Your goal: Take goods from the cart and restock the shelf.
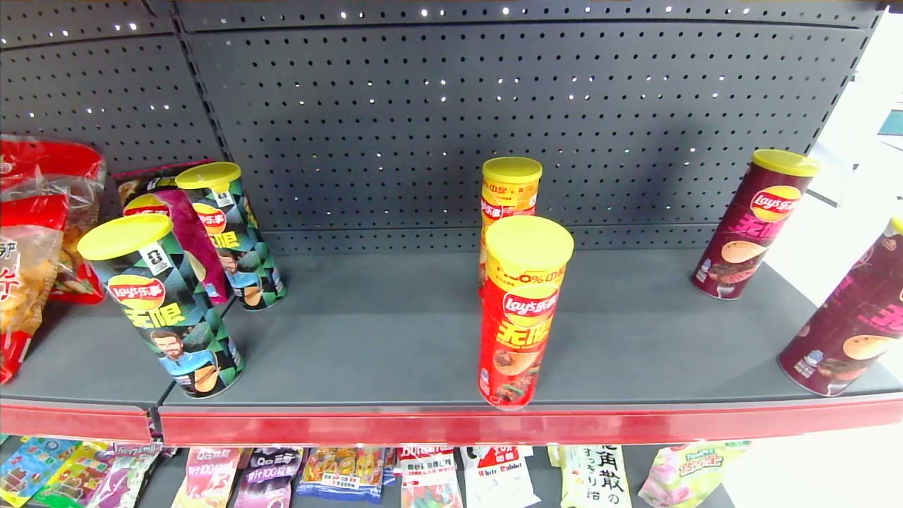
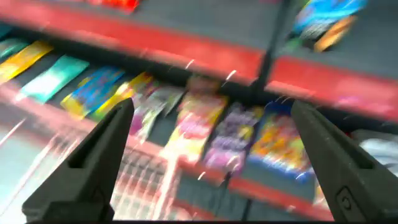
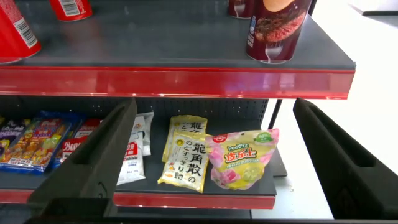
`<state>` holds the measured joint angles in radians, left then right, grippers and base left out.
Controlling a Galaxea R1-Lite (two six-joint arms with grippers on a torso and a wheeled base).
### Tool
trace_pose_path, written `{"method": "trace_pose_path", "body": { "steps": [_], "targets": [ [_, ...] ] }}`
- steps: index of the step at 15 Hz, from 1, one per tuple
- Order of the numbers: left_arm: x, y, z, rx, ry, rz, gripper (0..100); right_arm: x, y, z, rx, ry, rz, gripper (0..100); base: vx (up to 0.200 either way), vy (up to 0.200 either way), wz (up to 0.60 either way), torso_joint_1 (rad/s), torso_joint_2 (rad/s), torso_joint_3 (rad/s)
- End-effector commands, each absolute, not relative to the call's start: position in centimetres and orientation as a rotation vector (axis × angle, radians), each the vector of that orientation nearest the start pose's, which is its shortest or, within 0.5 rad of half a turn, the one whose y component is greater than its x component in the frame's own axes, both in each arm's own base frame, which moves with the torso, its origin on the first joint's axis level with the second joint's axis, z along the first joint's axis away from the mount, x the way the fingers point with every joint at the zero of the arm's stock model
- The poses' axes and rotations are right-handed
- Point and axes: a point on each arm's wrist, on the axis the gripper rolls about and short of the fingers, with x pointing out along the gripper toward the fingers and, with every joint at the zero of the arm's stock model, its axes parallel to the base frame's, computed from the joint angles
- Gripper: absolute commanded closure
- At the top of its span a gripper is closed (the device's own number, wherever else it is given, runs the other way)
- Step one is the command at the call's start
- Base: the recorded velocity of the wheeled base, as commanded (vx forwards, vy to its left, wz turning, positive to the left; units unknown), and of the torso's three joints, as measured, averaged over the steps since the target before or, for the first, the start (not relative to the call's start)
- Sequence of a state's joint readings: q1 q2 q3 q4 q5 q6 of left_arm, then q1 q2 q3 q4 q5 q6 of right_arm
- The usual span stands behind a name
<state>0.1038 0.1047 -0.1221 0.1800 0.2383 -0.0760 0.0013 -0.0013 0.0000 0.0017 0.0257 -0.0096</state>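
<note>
On the upper shelf (image 1: 381,331), head view: red canister (image 1: 523,310) upright at its front edge; likely light, stiff, slick tube, best taken mid-body.
Left wrist view: left gripper (image 2: 211,106) spread, empty, facing lower-shelf packets (image 2: 205,124).
Right wrist view: right gripper (image 3: 214,102) spread, empty, below the red lip (image 3: 174,82); maroon canister (image 3: 277,28) above it, apart.

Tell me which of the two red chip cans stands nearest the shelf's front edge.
The red can right at the red front lip; the other red can stands behind it, nearer the pegboard.
</note>
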Motion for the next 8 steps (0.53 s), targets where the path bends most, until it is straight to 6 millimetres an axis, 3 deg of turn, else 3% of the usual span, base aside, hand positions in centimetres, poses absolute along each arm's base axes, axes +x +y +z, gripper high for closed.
{"method": "trace_pose_path", "body": {
  "steps": [1, 3, 8],
  "targets": [
    [-1.54, 0.04, 8.62, -0.064, 0.000, 0.189, 0, -2.28, 0.06, 7.53, -0.009, 0.001, 0.028, 0, 0.000, 0.000, 0.00, 0.000, 0.00, 0.000],
    [-1.51, -0.27, 8.20, -0.044, 0.046, 0.053, 0, -2.28, 0.06, 7.53, -0.011, 0.001, 0.028, 0, 0.000, 0.000, 0.00, 0.000, 0.00, 0.000],
    [-1.57, -0.06, 7.76, -0.058, 0.086, 0.153, 0, -2.28, 0.06, 7.53, -0.009, 0.001, 0.028, 0, 0.000, 0.000, 0.00, 0.000, 0.00, 0.000]
  ]
}}
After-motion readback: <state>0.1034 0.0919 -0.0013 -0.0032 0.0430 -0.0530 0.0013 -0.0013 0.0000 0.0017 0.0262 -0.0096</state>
